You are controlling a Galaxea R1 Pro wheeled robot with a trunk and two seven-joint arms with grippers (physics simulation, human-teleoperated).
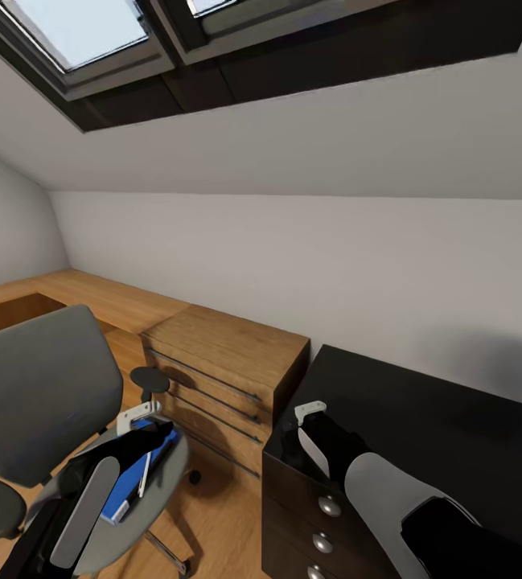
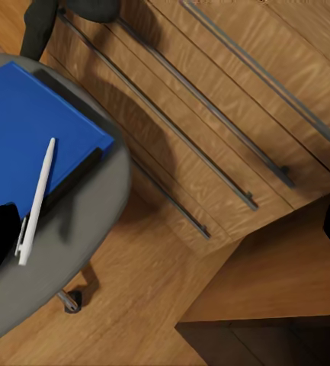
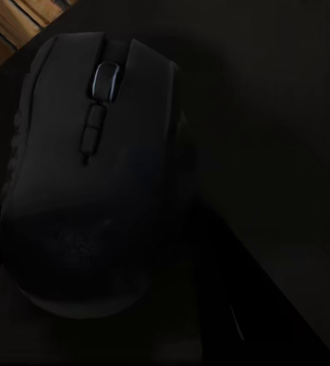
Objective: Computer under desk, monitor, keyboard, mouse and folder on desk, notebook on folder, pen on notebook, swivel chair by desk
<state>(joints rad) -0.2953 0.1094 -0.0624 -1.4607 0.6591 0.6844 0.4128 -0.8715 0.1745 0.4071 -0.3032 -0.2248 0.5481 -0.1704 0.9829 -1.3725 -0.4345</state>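
Head view: left end effector [image 1: 144, 418] hovers over the folder [image 1: 136, 481] and pen [image 1: 143, 474] on the swivel chair [image 1: 43, 394], right end effector [image 1: 309, 412] over the dark cabinet [image 1: 421, 426]; grip state of both, cannot tell. Left wrist view: pen [image 2: 36, 200] lies loose across folder [image 2: 27, 130], so lifting the folder could roll it off. Right wrist view: mouse [image 3: 88, 168] close up on a dark surface; whether it is gripped I can't tell, and it could slip if so.

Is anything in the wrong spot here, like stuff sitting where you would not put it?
Yes. The blue folder lies on the swivel chair seat with the white pen across it, where someone would sit. The black mouse sits on the dark cabinet with round knobs, not on a desk. Nothing looks spilled or broken.
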